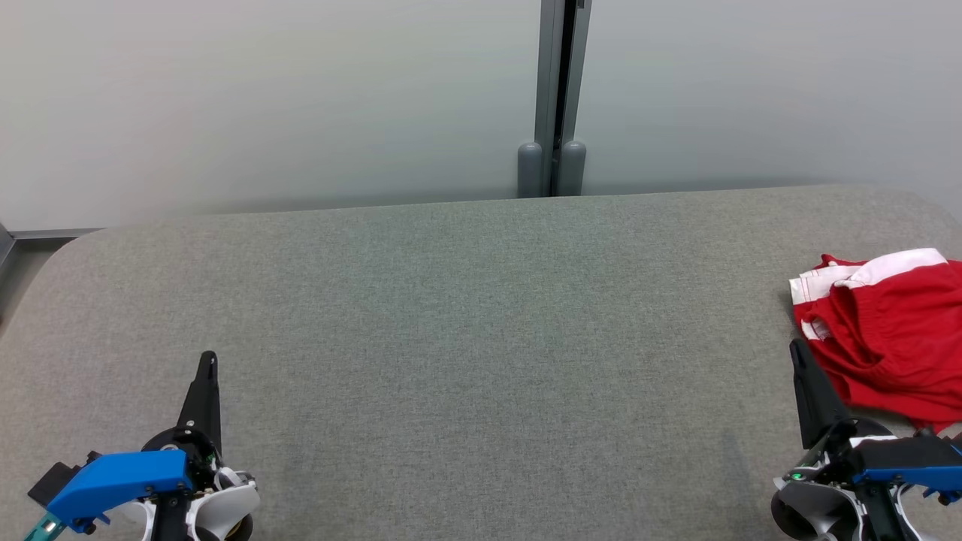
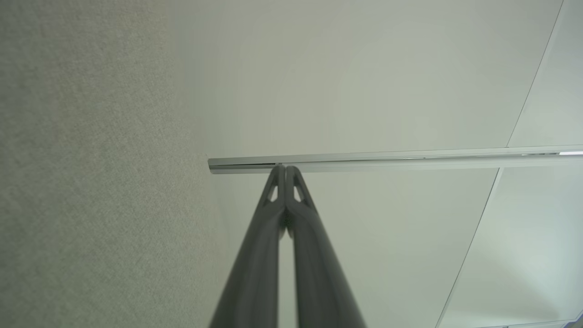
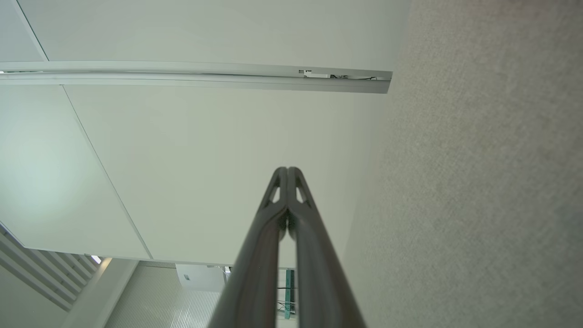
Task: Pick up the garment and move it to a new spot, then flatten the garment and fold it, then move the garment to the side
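The red garment [image 1: 894, 330] lies bunched on the table [image 1: 451, 300]. The right gripper [image 1: 797, 349] sits just beside the garment's near-left edge and the left gripper [image 1: 208, 361] is well apart from it, both empty with fingers pressed together. For a sound pick-up, the right one should spread its fingers first, then pinch a raised fold.

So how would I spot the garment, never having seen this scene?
Take the wide grey fabric surface and follow it to its right edge in the head view. The garment lies crumpled there, just past the right gripper. It is bright red with white bands.
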You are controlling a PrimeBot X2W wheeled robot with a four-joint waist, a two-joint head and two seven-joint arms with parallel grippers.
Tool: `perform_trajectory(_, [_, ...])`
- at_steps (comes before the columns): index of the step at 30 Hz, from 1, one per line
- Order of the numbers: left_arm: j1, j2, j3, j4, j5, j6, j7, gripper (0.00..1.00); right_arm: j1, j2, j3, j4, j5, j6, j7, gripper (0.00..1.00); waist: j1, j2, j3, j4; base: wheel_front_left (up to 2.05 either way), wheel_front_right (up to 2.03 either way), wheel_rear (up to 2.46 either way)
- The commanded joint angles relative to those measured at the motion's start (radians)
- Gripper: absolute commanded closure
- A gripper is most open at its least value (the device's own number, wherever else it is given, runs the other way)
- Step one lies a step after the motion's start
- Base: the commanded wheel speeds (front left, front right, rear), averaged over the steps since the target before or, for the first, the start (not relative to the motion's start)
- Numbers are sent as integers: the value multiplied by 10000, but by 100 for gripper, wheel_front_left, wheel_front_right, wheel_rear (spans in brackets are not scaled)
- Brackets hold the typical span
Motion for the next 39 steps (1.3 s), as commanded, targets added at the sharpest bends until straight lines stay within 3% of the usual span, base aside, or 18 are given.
perform_trajectory(1, [-147,26,31,-87,-224,-119,70,100,143,-50,-52,-97,239,4,77,100,0,0,2,9,0,0,0])
perform_trajectory(39, [-139,25,37,-89,-278,-90,94,100,148,-51,-55,-111,304,4,86,100,0,0,3,16,0,0,0])
